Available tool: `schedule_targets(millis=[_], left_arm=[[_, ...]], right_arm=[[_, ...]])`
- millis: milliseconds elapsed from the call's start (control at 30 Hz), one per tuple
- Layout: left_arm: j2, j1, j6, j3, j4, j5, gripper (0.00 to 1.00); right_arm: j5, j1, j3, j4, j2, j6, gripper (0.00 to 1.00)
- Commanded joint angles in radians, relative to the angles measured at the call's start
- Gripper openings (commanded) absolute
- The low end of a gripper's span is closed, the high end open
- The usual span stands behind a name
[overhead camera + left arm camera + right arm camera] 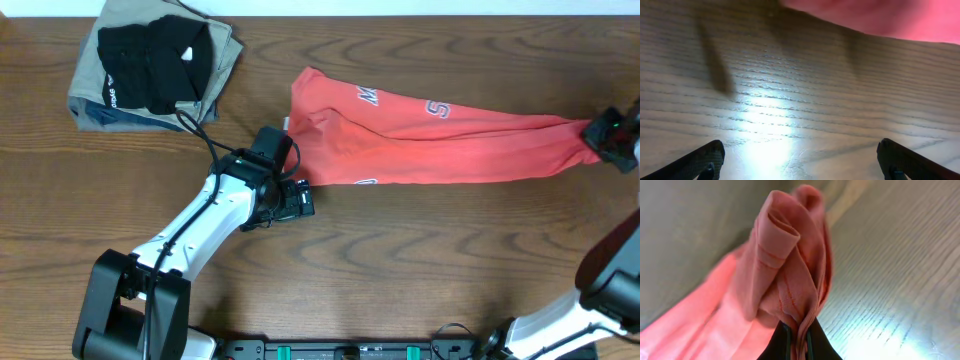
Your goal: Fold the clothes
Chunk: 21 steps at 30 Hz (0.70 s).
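right end effector: pinching T-shirt | red-orange, stretched long, end bunched

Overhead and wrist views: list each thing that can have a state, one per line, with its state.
T-shirt: unfolded, bunched lengthwise, one end pinched.
Right gripper: shut on the T-shirt.
Left gripper: open, empty, over bare wood near the T-shirt's edge.
Black garment: folded, top of the pile.
Tan garment: folded, underneath.

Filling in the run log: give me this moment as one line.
left gripper: open, empty, near T-shirt | right gripper: shut on T-shirt's end | T-shirt: stretched out, bunched
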Motion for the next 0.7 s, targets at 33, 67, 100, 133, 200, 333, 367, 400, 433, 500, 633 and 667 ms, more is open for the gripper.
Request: schedule_targets(millis=[33, 67, 100, 133, 200, 333, 367, 400, 433, 500, 633, 667], left_arm=[[0.008, 0.002, 0.01, 0.005, -0.002, 0.013, 0.98], [0.008, 0.002, 0.01, 0.005, -0.002, 0.013, 0.98], [0.008, 0.002, 0.01, 0.005, -0.005, 0.013, 0.98], [0.008, 0.002, 0.01, 0.003, -0.006, 0.013, 0.98], [0.009, 0.002, 0.01, 0.002, -0.008, 0.013, 0.98], [0.009, 0.002, 0.01, 0.0, -0.007, 0.013, 0.98], [0.009, 0.002, 0.01, 0.0, -0.007, 0.013, 0.98], [0.009, 0.002, 0.01, 0.0, -0.008, 0.013, 0.98], [0.009, 0.002, 0.01, -0.001, -0.008, 0.013, 0.98], [0.009, 0.002, 0.01, -0.002, -0.007, 0.013, 0.98], [0.009, 0.002, 0.01, -0.002, -0.004, 0.013, 0.98], [0.009, 0.002, 0.01, -0.003, -0.004, 0.013, 0.98]], right_arm=[[-0.088, 0.022, 0.001, -0.02, -0.029, -0.089, 0.01], [-0.088, 0.031, 0.001, -0.027, -0.029, -0.088, 0.01], [-0.087, 0.043, 0.001, -0.034, -0.029, -0.094, 0.01], [-0.088, 0.059, 0.0, -0.035, -0.029, -0.107, 0.01], [-0.09, 0.089, 0.0, -0.042, -0.029, -0.125, 0.01], [-0.121, 0.159, 0.0, -0.045, -0.029, -0.2, 0.01], [-0.124, 0.178, 0.0, -0.047, -0.029, -0.213, 0.01], [-0.13, 0.2, 0.0, -0.05, -0.029, -0.233, 0.01], [-0.137, 0.216, 0.0, -0.053, -0.029, -0.247, 0.01], [-0.166, 0.252, 0.0, -0.06, -0.029, -0.29, 0.01], [-0.251, 0.317, 0.0, -0.075, -0.029, -0.352, 0.01], [-0.269, 0.328, 0.0, -0.075, -0.029, -0.36, 0.01]])
